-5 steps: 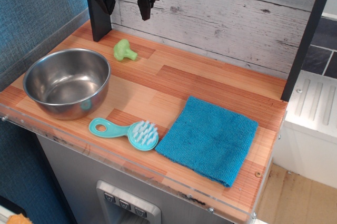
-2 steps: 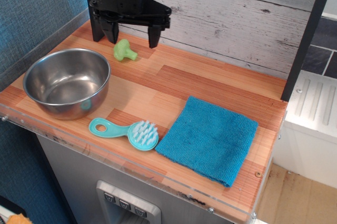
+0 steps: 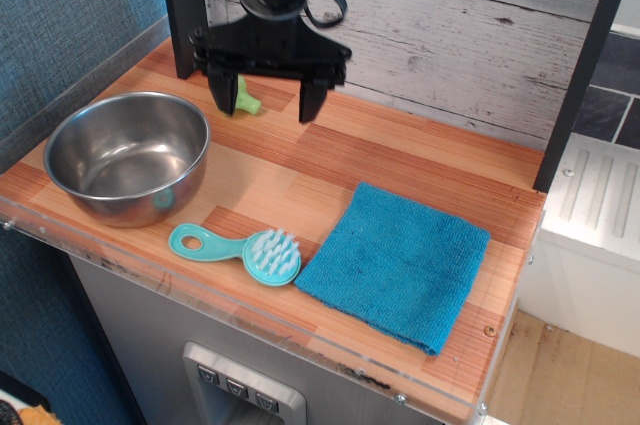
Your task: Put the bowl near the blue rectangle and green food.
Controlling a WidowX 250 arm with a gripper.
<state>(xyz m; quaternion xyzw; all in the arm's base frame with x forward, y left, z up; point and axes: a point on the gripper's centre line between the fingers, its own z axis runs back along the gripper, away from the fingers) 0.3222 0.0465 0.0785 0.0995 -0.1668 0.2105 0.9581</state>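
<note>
Arm and gripper (image 3: 268,103), single view. The black arm enters from the top edge and points steeply downward, a looped cable hanging at the wrist. Below the wrist a broad black crossbar carries two dark fingers (image 3: 313,100), one at each end, both pointing down (the left-hand one stands out clearly against the wood and green toy behind it). The fingers stand wide apart, with nothing held between them.
</note>
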